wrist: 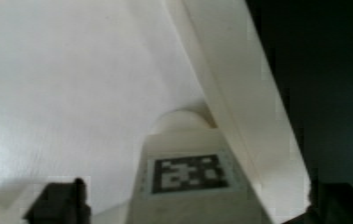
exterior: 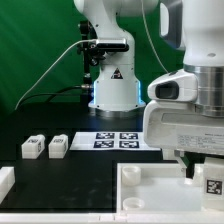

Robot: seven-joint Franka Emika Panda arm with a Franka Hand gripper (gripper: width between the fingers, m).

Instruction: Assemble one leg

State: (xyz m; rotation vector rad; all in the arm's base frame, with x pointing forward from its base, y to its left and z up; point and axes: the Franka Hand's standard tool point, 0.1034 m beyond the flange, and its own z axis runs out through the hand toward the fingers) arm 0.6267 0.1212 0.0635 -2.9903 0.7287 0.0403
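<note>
One leg (wrist: 192, 165), a small white block with a black-and-white tag, stands on the white tray (wrist: 66, 90) next to its raised rim. It also shows at the exterior view's right edge (exterior: 212, 185). My gripper (wrist: 191, 208) is open and straddles this leg, with a gap between each dark finger (wrist: 57, 200) and the block. In the exterior view the gripper (exterior: 203, 172) hangs low over the tray (exterior: 150, 190). Two more legs (exterior: 33, 147) (exterior: 58, 146) lie on the black table at the exterior view's left.
The marker board (exterior: 117, 139) lies flat on the table in front of the robot base (exterior: 112, 85). Part of another white piece (exterior: 5, 181) shows at the exterior view's lower left. The tray rim (wrist: 244, 90) runs close beside the leg.
</note>
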